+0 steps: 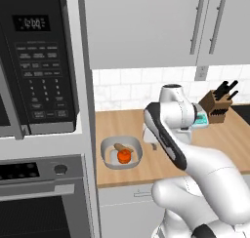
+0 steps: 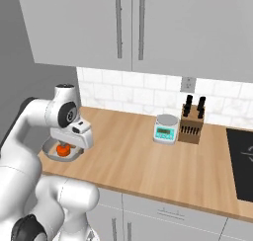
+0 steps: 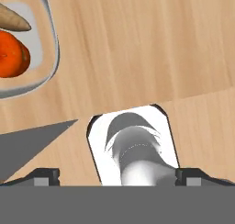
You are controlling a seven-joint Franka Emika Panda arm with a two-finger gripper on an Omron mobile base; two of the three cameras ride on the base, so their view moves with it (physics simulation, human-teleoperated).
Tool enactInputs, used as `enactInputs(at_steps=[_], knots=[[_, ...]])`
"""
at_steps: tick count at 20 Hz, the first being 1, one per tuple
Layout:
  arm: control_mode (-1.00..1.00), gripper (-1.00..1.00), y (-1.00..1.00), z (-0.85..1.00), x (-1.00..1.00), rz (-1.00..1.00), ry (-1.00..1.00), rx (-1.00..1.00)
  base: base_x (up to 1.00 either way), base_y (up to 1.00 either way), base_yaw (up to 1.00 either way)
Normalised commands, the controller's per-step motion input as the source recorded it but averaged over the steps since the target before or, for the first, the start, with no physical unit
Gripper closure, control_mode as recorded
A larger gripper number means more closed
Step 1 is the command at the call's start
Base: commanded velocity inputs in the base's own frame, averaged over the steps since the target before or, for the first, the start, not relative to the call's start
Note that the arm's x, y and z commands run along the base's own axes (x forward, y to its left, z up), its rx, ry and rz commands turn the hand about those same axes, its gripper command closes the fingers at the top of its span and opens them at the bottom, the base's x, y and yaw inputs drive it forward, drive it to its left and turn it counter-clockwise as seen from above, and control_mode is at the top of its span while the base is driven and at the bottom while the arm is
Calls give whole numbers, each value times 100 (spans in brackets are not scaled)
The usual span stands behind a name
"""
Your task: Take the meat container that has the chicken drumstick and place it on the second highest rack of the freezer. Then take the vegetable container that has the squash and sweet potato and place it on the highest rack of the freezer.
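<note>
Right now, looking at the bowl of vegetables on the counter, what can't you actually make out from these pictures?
- Bowl, right base view: the robot's hand covers its back right part; the squash peeks out, the sweet potato cannot be made out.
- Bowl, hand view: cut off by the left and top edges, as are the squash and sweet potato.
- Gripper, left base view: hidden behind the arm.
- Scale, left base view: mostly behind the arm.

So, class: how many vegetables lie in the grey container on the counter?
2. The orange-red squash sits toward the front of the container; the tan sweet potato lies just behind it, touching it. Something smaller could be hidden beneath them.
</note>
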Motion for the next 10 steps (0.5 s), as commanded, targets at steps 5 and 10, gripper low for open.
enactInputs(at_steps=[5, 10], knots=[[-100, -100, 38, -19, 58, 0, -1, 0, 0, 0, 0], [-100, -100, 23, -20, 70, 0, 0, 4, 0, 0, 0]])
